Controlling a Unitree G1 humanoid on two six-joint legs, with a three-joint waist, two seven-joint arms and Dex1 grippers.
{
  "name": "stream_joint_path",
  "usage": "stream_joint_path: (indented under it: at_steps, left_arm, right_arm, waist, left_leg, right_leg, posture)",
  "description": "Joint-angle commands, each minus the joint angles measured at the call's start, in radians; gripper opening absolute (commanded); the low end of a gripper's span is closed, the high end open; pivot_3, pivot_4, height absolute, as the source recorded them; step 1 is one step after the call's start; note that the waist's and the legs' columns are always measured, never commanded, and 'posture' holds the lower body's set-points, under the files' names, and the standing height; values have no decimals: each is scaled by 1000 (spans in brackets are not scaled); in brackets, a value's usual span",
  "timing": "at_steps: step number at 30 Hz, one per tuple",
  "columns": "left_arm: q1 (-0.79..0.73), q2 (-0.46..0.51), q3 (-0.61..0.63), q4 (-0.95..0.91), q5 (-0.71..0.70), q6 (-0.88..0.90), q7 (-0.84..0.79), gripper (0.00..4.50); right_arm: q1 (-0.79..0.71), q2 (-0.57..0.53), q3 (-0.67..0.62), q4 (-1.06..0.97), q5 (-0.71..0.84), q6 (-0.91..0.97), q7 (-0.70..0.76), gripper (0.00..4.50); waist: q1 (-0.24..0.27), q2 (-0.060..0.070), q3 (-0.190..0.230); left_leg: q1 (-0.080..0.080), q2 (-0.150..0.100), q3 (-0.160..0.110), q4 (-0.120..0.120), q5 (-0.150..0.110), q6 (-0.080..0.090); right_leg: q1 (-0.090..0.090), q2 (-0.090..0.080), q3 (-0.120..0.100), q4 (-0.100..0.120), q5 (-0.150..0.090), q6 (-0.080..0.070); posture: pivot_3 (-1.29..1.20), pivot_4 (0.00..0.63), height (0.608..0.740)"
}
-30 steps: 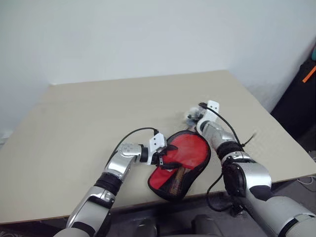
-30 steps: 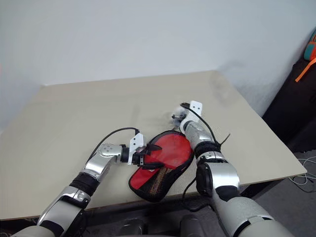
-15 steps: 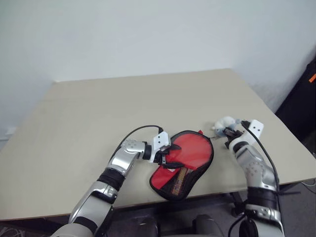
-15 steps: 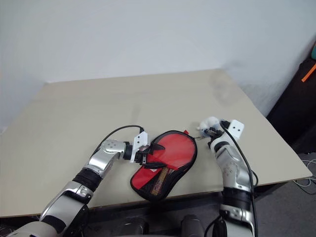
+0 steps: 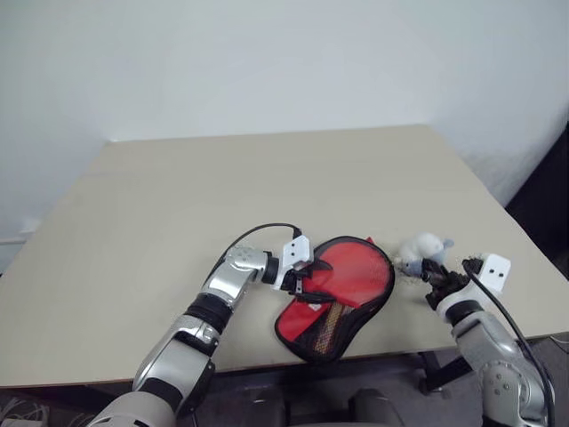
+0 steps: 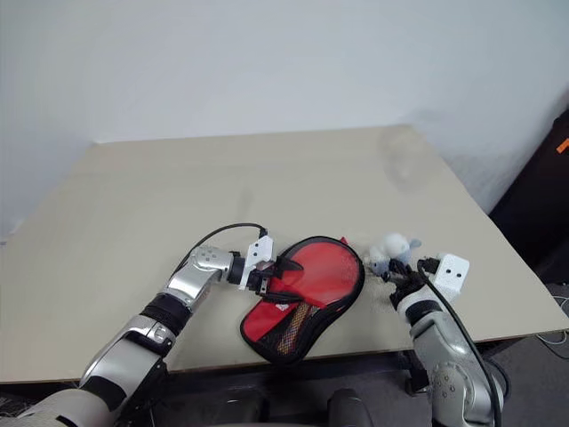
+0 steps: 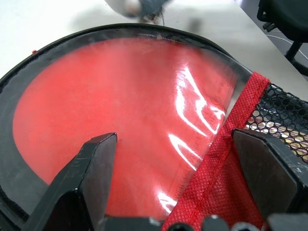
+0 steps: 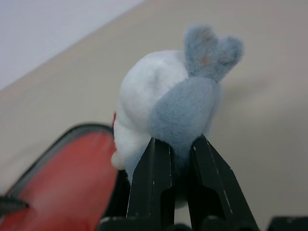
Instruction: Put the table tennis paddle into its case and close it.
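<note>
Paddle (image 5: pixel 356 271) sits inside the case (image 5: pixel 311 327) near the surface (image 5: pixel 160 205) edge, my spread left gripper (image 7: pixel 180 180) over it. My right gripper (image 8: pixel 175 159) pinches the plush zipper charm (image 8: pixel 168 96); it could slip free under a hard tug.

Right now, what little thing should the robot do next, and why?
Probably keep drawing the right end effector around the rim to close the case. It is shut on the plush toy, which seems to hang from the zip. The paddle already lies under the clear half, and the open left end effector sits over the case.
</note>
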Motion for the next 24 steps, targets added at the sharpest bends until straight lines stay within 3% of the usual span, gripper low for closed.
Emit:
stream_joint_path:
  at_steps: [1,12,24]
  left_arm:
    - [55,22,-74,109,123,28,7,4052]
    - [61,32,-71,109,130,28,5,4052]
    - [43,33,-74,112,129,34,-5,4052]
  right_arm:
    - [49,13,17,-72,4,-40,11,6]
    - [313,4,63,-204,131,-113,188,6]
    - [505,-115,248,-207,85,-189,392,6]
  waist:
    - [-1,0,0]
    - [-1,-7,-7]
    - [6,-12,-11]
  left_leg:
    - [0,1,0,0,0,0]
    - [3,7,1,0,-4,-5]
    - [7,8,0,-3,-12,-10]
  right_leg:
    - [0,0,0,0,0,0]
    - [6,0,-4,-1,0,0]
    - [11,-1,-9,-1,-11,-4]
  posture:
    - [0,0,740]
    - [0,0,740]
    - [0,0,740]
